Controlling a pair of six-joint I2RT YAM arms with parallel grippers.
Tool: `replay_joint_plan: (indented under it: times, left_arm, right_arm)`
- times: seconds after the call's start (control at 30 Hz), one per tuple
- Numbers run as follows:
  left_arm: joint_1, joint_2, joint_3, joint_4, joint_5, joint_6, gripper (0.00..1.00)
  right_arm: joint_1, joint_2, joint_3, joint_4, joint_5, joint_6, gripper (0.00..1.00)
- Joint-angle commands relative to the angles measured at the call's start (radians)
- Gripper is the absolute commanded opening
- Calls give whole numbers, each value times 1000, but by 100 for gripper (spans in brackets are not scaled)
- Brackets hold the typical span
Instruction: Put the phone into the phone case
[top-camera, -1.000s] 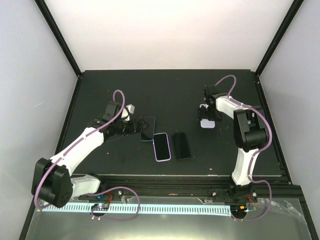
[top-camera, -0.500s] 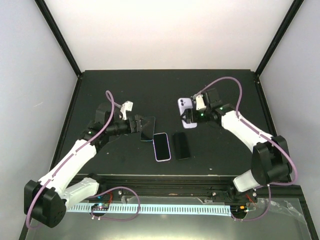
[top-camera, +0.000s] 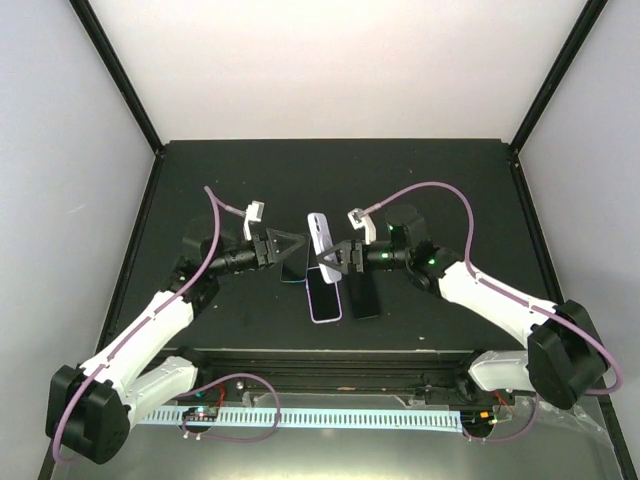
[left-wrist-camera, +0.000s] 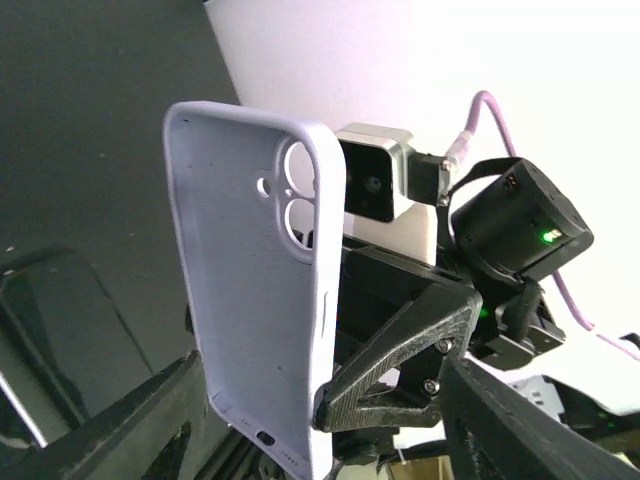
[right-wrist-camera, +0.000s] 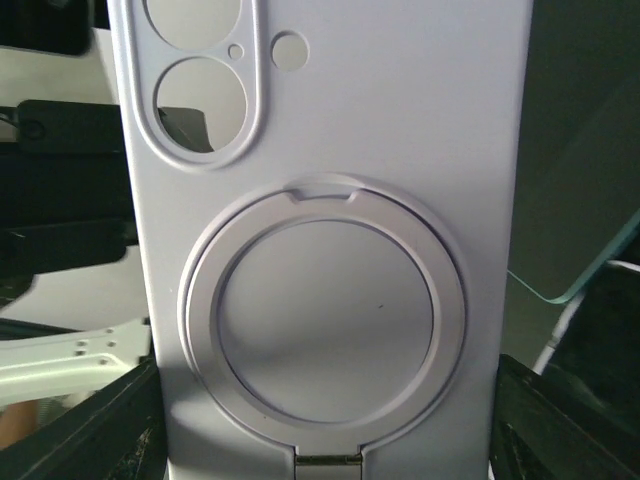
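My right gripper (top-camera: 330, 257) clamps the lilac silicone phone case (top-camera: 319, 235) upright near the far end of the flat lilac-rimmed phone (top-camera: 323, 295). My left gripper (top-camera: 290, 250) gapes empty just left, with little room between them. Half a second ago the case was further right.

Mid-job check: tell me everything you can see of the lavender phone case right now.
The phone case is a pale lavender, matte shell, seemingly soft plastic. One end has a camera cutout with two round openings and a small hole; the back carries a circular ring. It is empty, held off the table, standing roughly on end, clamped at its lower end by the right gripper.
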Motion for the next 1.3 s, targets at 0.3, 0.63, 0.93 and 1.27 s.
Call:
replay_joint_plan:
  times: [0.3, 0.63, 0.93, 1.27]
  left_arm:
    - [-21, 3, -42, 322, 72, -187, 40]
    - [-23, 14, -48, 347, 72, -194, 30]
    - [-23, 11, -48, 339, 67, -181, 2]
    - [14, -63, 39, -134, -32, 68, 1]
  right_arm:
    - [47, -3, -17, 245, -96, 151, 77]
    - [69, 26, -15, 267, -104, 169, 77]
    - [78, 46, -7, 262, -99, 168, 80]
    - [72, -26, 7, 70, 124, 96, 100]
